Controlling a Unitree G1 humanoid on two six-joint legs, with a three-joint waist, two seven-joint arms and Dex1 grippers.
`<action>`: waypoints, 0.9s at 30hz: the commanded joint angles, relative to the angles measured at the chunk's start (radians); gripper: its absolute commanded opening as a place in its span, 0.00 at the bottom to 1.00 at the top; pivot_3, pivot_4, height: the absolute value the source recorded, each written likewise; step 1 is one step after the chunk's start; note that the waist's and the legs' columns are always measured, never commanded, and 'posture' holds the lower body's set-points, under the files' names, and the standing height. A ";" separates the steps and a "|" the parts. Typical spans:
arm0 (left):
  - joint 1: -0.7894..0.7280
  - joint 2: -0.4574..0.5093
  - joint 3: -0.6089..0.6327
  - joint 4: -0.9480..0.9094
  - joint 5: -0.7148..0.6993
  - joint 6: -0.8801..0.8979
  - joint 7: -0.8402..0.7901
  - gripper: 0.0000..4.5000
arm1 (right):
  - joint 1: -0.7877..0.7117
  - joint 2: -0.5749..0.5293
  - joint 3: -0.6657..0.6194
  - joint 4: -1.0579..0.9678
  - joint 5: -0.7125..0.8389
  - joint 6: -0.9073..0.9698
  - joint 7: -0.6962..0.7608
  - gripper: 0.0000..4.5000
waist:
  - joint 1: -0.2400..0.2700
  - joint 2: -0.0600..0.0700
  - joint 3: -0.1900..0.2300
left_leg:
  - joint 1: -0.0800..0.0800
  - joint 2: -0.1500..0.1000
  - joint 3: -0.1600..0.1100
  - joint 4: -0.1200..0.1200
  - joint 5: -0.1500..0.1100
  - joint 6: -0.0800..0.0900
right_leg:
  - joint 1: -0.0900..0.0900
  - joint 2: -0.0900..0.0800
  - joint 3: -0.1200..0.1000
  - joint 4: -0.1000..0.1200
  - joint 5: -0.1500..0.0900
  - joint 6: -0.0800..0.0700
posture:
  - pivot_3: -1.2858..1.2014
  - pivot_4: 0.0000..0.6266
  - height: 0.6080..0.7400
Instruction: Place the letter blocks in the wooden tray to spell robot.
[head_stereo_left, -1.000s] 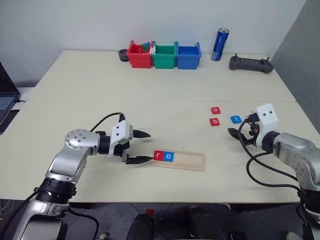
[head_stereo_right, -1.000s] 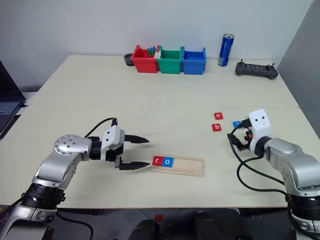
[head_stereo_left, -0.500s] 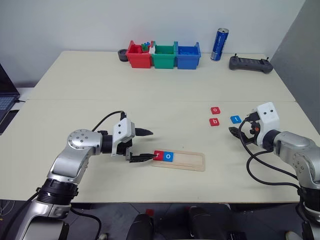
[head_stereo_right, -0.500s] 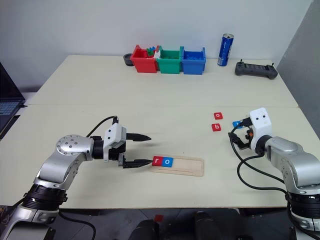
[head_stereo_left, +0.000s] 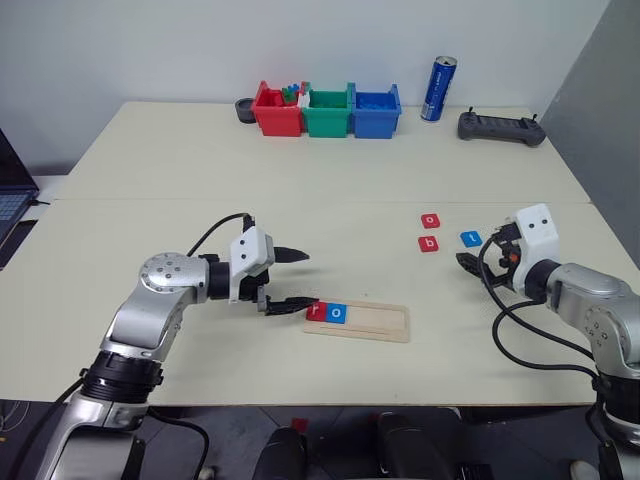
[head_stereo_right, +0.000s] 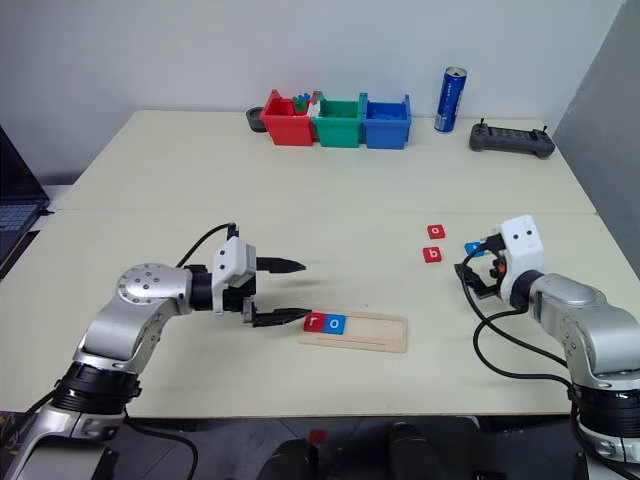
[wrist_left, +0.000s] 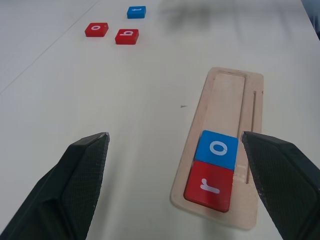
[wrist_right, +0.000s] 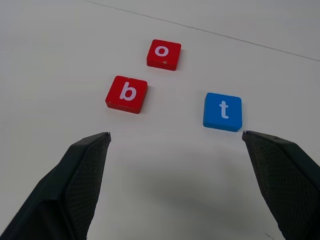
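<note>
The wooden tray (head_stereo_left: 375, 322) lies near the table's front edge. At its left end sit a red "r" block (head_stereo_left: 317, 311) and a blue "o" block (head_stereo_left: 338, 313), side by side. My left gripper (head_stereo_left: 305, 280) hovers open at that end, its lower fingertip close over the "r" and nothing held. To the right lie three loose blocks: a red "o" (wrist_right: 163, 54), a red "b" (wrist_right: 127, 94) and a blue "t" (wrist_right: 223, 111). My right gripper (wrist_right: 175, 133) stands open just short of them, empty.
Red, green and blue bins (head_stereo_left: 328, 110) stand at the back of the table, with a small dark round object (head_stereo_left: 246, 108) to their left. A blue can (head_stereo_left: 440, 89) and a black controller (head_stereo_left: 502, 127) are at the back right. A laptop (head_stereo_left: 12, 195) sits at the left edge.
</note>
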 joint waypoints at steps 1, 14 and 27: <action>-0.021 -0.001 0.010 -0.009 -0.009 -0.012 -0.003 0.99 | -0.045 0.030 0.027 -0.013 -0.031 -0.050 -0.013 1.00 | -0.001 0.000 0.000 | 0.000 0.000 0.000 0.000 0.000 0.000 | 0.000 0.000 0.000 0.000 0.000 0.000 | 0.52 0.24 1.00; -0.001 0.043 0.020 -0.017 -0.011 -0.024 -0.050 0.99 | -0.161 0.318 0.198 0.282 -0.233 -0.234 -0.175 1.00 | -0.005 0.001 0.000 | -0.001 0.000 0.000 0.000 0.000 0.000 | -0.002 0.000 0.000 0.000 0.000 -0.001 | 0.52 0.24 1.00; 0.077 0.102 0.030 -0.027 -0.005 -0.072 -0.083 1.00 | -0.211 0.384 0.145 0.410 -0.252 -0.234 -0.185 0.71 | -0.009 0.001 0.000 | -0.001 0.000 0.000 -0.001 0.000 0.000 | -0.002 0.000 0.000 0.001 0.000 -0.001 | 0.52 0.24 1.00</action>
